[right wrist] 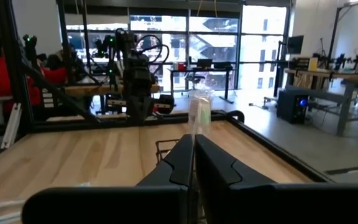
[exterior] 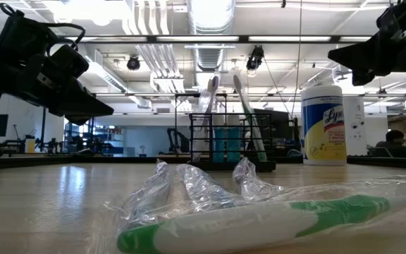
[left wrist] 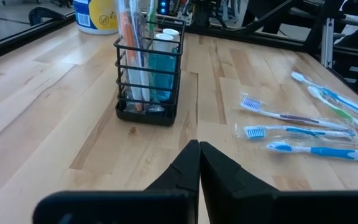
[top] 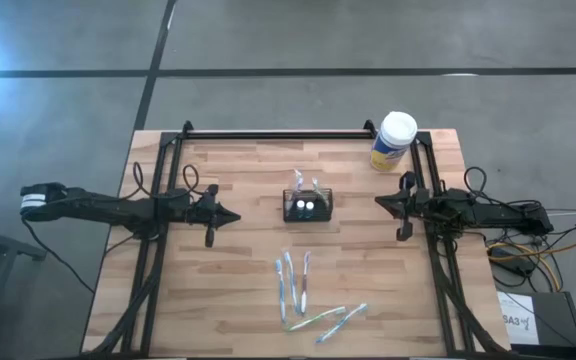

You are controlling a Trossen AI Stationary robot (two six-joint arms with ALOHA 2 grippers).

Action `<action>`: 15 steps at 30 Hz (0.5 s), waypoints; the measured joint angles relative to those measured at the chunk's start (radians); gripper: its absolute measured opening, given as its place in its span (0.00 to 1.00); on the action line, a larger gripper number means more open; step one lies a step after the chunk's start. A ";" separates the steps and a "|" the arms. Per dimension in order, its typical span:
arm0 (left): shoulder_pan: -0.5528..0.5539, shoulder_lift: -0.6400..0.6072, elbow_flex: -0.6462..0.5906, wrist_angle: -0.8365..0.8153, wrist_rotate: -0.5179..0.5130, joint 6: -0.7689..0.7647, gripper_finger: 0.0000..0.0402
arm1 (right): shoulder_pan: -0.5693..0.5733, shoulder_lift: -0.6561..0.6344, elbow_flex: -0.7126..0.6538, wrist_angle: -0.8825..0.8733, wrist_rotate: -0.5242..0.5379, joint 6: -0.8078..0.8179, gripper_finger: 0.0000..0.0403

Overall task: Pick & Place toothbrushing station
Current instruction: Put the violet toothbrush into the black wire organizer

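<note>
A small black wire holder [top: 308, 204] stands upright near the middle of the wooden table [top: 238, 290], loaded with toothbrushes and a couple of white-capped tubes, as two robot arms wait on either side of it. The left gripper [top: 230, 216] hangs above the table to one side of the holder with its fingers pressed together on nothing; the right gripper [top: 380, 203] hovers on the opposite side, its fingers likewise closed and empty. Both are well apart from the holder. Several wrapped toothbrushes [top: 298, 285] lie loose on the near part of the table, and a white-capped canister [top: 392, 141] stands at the far right corner.

The holder looks light and rigid, its thin wire sides [left wrist: 146, 78] offering little flat surface, so a pinch on the top rim or on one wall seems the surest hold. Its tall contents stand well above the rim and would likely make it top-heavy; a tilted lift could spill them. The fingers would have to open before closing on a wall, and should keep clear of the brush handles inside
</note>
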 joint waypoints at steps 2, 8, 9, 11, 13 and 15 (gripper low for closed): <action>0.000 0.000 0.000 0.000 0.001 0.000 0.02 | 0.000 0.000 0.000 0.000 0.000 0.033 0.03; 0.000 0.000 0.000 -0.017 0.002 0.002 0.04 | 0.003 0.019 0.020 0.001 0.000 0.147 0.03; 0.000 0.000 0.000 -0.023 0.002 0.005 0.04 | 0.003 0.032 0.029 0.001 0.000 0.160 0.03; 0.000 0.000 0.000 -0.030 0.002 0.019 0.05 | 0.003 0.068 0.049 0.000 0.000 0.181 0.03; 0.000 0.000 0.000 -0.028 0.002 0.024 0.05 | 0.003 0.121 0.079 0.000 0.000 0.218 0.03; 0.000 0.000 0.000 -0.025 0.002 0.024 0.05 | 0.015 0.198 0.117 0.002 -0.001 0.262 0.03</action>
